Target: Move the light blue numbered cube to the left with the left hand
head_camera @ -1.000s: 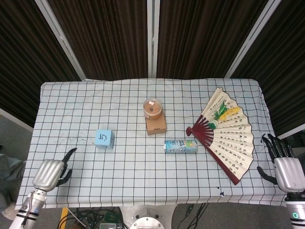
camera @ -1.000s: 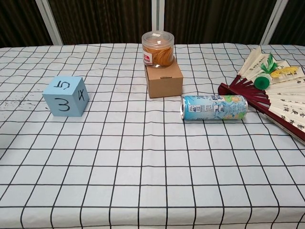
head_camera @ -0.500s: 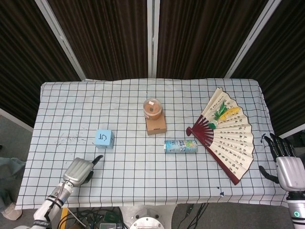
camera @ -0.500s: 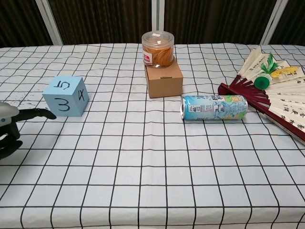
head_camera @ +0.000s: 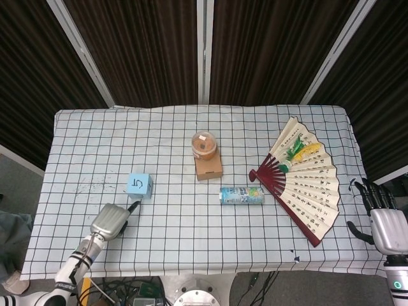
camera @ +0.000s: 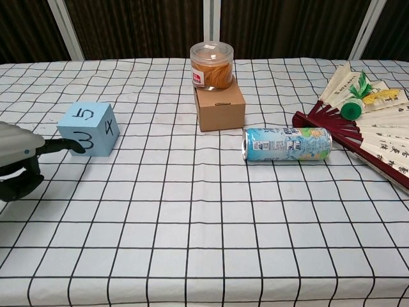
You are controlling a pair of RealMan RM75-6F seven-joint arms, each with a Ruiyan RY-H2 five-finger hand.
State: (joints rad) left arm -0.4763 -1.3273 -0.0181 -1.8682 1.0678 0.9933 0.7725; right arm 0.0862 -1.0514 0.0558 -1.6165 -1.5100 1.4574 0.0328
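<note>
The light blue numbered cube (head_camera: 139,185) (camera: 89,128) sits on the checked tablecloth, left of centre, showing 5 on top and 3 on its near face. My left hand (head_camera: 111,220) (camera: 22,160) is just in front of and left of the cube, holding nothing. A dark fingertip (camera: 73,145) reaches the cube's near face in the chest view; real contact is unclear. My right hand (head_camera: 384,224) hangs off the table's right edge, fingers spread and empty.
A cardboard box (head_camera: 208,167) with a clear jar (head_camera: 204,145) on top stands mid-table. A drink can (head_camera: 241,195) lies on its side to the right of it. A paper fan (head_camera: 306,179) lies spread open at the right.
My left hand has moved from the table's near left edge forward and rightward up to the cube. The cube and my right hand have stayed in place.
</note>
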